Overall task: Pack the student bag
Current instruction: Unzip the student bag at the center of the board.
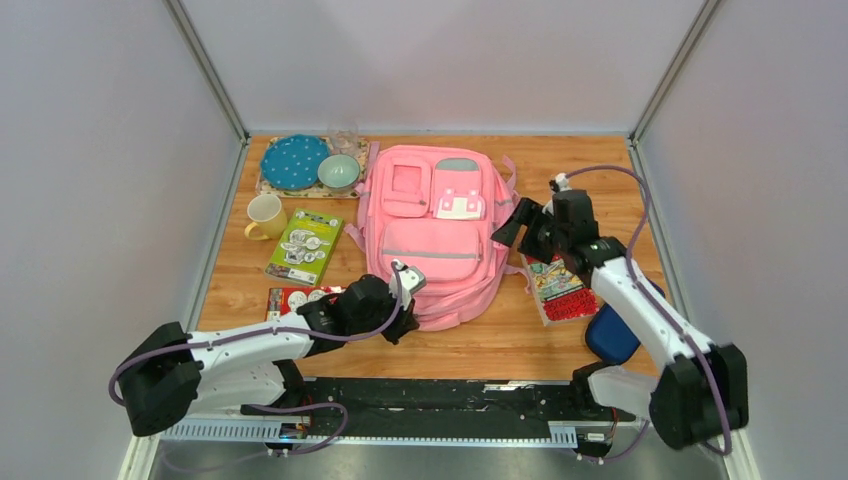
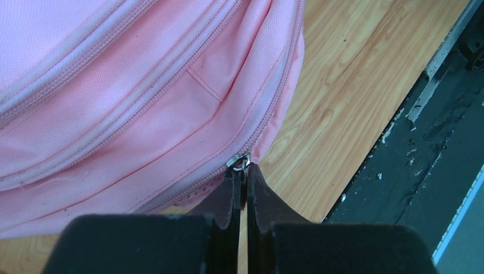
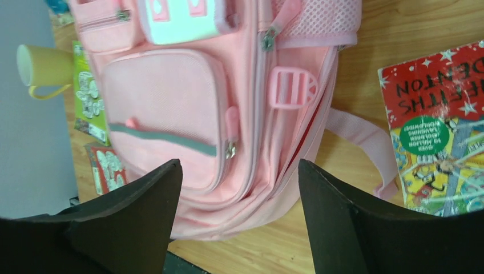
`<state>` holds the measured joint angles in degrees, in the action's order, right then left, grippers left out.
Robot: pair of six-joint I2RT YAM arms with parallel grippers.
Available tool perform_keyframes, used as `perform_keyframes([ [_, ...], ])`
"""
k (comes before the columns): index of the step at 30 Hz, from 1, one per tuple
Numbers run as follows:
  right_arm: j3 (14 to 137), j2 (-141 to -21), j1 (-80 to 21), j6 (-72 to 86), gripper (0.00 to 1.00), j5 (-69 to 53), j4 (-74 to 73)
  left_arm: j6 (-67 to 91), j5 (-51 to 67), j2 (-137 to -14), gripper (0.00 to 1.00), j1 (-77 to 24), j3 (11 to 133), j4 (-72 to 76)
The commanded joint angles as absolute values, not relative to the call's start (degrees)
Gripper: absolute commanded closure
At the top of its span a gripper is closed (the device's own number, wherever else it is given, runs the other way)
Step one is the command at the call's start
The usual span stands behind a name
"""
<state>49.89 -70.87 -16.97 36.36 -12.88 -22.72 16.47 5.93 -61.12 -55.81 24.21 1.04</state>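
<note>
Top external, student bag (image 1: 430, 235) front-up, long axis near-to-far.

The right arm (image 1: 650, 310) covers part of the blue case (image 1: 608, 340); the left arm (image 1: 250, 345), part of a small red book (image 1: 288, 300). Wrist-view edges cut off the pink bag (image 2: 142, 85) and a larger red book (image 3: 436, 131).

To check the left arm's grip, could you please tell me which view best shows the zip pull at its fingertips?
The left wrist view: the zip pull sits close up, pinched by the shut left gripper on the student bag. The top view hides it behind that arm; the right wrist view doesn't show it.
</note>
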Motion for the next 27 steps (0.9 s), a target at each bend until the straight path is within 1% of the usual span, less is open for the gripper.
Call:
perform_keyframes([
  [1, 42.67, -55.92, -17.23, 42.85, 0.22, -14.89, -24.18, 18.19, 9.57, -62.57, 1.00, -56.34, 27.95, 6.94],
  [3, 37.99, -49.26, -18.19, 47.96, 0.22, -19.06, -20.31, 18.19, 10.10, -63.54, 1.00, -56.60, 29.09, 7.38],
  [4, 36.14, -47.22, -20.37, 53.03, 0.22, -20.03, -19.52, 18.11, 10.28, -63.72, 1.00, -56.78, 29.53, 7.47],
  [5, 32.03, -45.37, -21.70, 55.35, 0.22, -19.78, -18.55, 18.11, 10.46, -64.16, 1.00, -56.78, 30.23, 7.64],
  [7, 28.23, -40.28, -25.64, 60.62, 0.21, -18.81, -17.06, 18.02, 11.33, -64.42, 1.00, -56.95, 31.02, 7.82],
  [8, 24.82, -38.78, -27.06, 65.43, 0.21, -18.55, -14.35, 18.02, 11.69, -64.95, 1.00, -56.95, 31.81, 8.26],
  [11, 21.63, -35.69, -32.42, 71.43, 0.21, -15.39, -11.96, 18.02, 12.39, -66.09, 1.00, -57.48, 32.87, 8.79],
  [15, 20.22, -37.78, -36.20, 74.08, 0.21, -12.83, -8.89, 18.02, 12.74, -67.67, 1.00, -58.18, 33.49, 9.05],
  [19, 20.21, -43.23, -39.89, 76.28, 0.21, -13.01, -3.35, 18.10, 12.66, -68.55, 1.00, -58.53, 33.75, 9.14],
  [24, 19.95, -49.03, -44.29, 79.80, 0.21, -10.03, 2.10, 18.37, 12.48, -68.38, 1.00, -58.62, 33.84, 9.58],
  [27, 18.90, -49.66, -46.05, 82.79, 0.21, -7.65, 3.51, 18.46, 12.57, -68.29, 1.00, -58.62, 33.84, 9.84],
])
